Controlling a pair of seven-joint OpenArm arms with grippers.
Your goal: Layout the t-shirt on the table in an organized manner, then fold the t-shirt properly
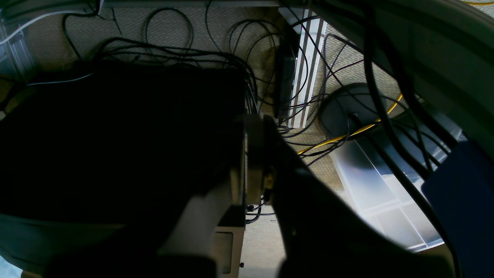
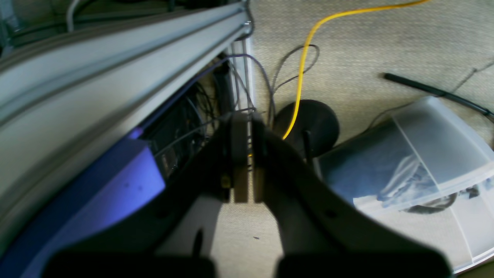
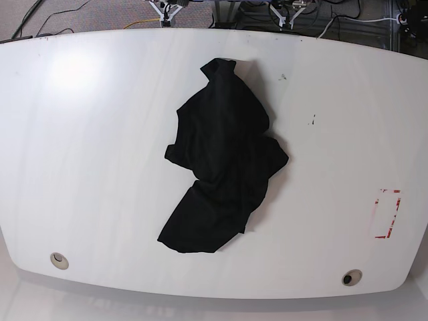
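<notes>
Presently: one t-shirt (image 3: 224, 160), black, lying crumpled near the middle of the worktop (image 3: 93, 147), bunched into a long diagonal heap running from the far centre toward the near edge. No sleeve, hem or neck opening can be told apart in the folds.

Left fingers (image 1: 256, 162): pressed together, nothing between them, hanging off the worktop over carpet and a tangle of cables (image 1: 231, 65).

Right fingers (image 2: 247, 154): likewise closed and empty, below the worktop's edge, above carpet, a yellow cable (image 2: 305, 58) and a clear plastic bin (image 2: 424, 154). The tips of both grippers show at the top of the base view.

Step in hand, as judged: laying out has not begun. Both arms need to rise clear of the worktop's edge before moving in, and the fingers must part before any grasp. Best practice would be to take hold at two outer points of the heap, lift a little and draw apart, so the cloth opens rather than drags in a lump.

Edges and room: broad bare surface to both sides of the garment, more on the base view's left. Near edge carries two grommet holes (image 3: 59, 259); a red tape rectangle (image 3: 387, 214) sits well apart toward the right. The garment's far tip lies fairly close to the far edge, so spreading toward the middle looks safer.
</notes>
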